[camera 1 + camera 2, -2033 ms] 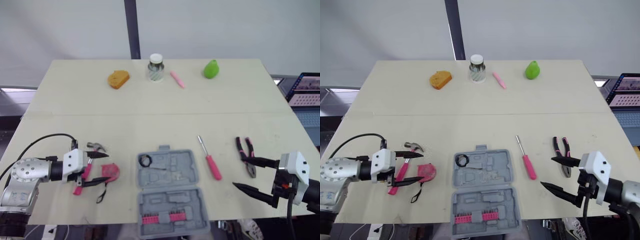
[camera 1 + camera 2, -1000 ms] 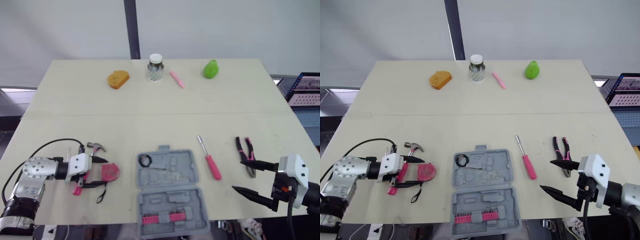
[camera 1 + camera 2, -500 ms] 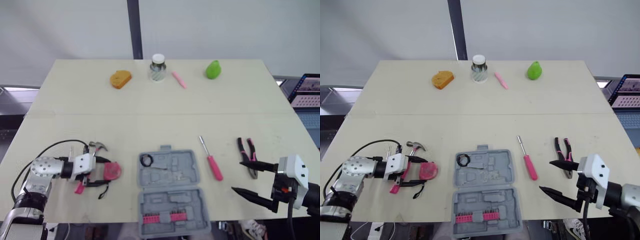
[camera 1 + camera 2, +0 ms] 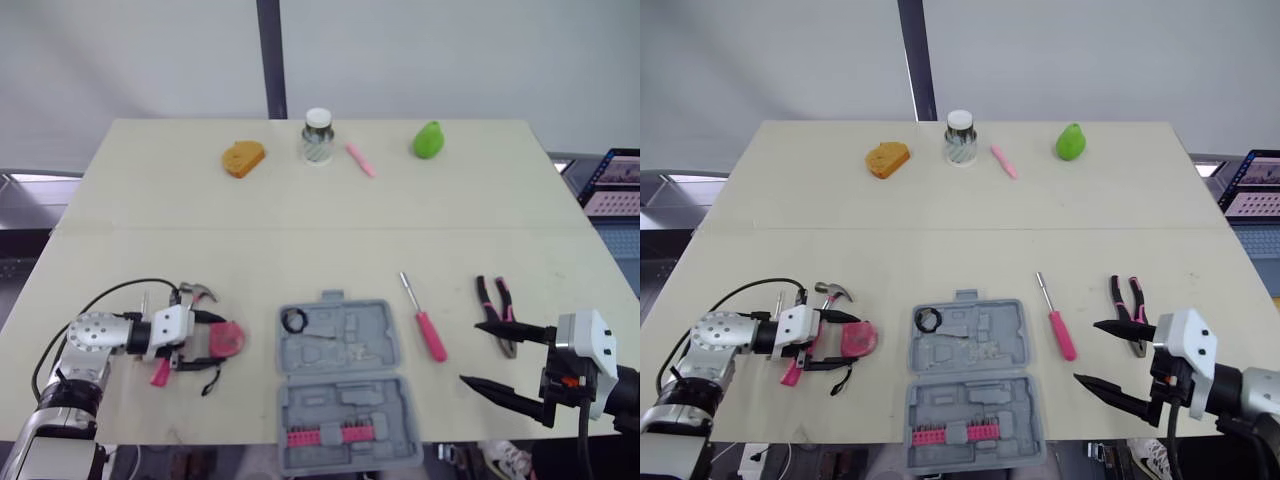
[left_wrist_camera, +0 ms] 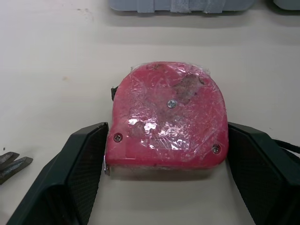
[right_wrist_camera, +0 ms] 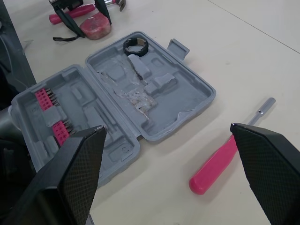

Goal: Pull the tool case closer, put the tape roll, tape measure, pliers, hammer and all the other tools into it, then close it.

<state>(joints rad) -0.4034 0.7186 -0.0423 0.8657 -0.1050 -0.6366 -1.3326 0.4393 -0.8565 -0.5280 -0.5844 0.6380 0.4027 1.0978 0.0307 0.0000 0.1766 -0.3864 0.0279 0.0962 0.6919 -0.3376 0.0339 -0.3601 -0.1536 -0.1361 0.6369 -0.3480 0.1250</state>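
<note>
The grey tool case (image 4: pixel 340 385) lies open and flat at the table's front middle, with a black tape roll (image 4: pixel 292 321) in its upper half and pink bits in its lower half. The red tape measure (image 5: pixel 168 122) lies left of the case, between the fingers of my open left gripper (image 4: pixel 848 342). The pink-handled hammer (image 4: pixel 195 294) lies partly hidden under that gripper. Right of the case lie a pink screwdriver (image 4: pixel 425 322) and pink-handled pliers (image 4: pixel 497 305). My right gripper (image 4: pixel 470 352) hangs open near the front right edge, just in front of the pliers, holding nothing.
Along the far edge sit an orange piece (image 4: pixel 243 158), a jar with a white lid (image 4: pixel 318 137), a pink marker (image 4: pixel 357 159) and a green pear (image 4: pixel 428 139). A laptop (image 4: pixel 612 185) stands beyond the table's right side.
My left gripper has moved down until its fingers flank the tape measure. The right gripper has barely moved. The camera has shifted slightly.
</note>
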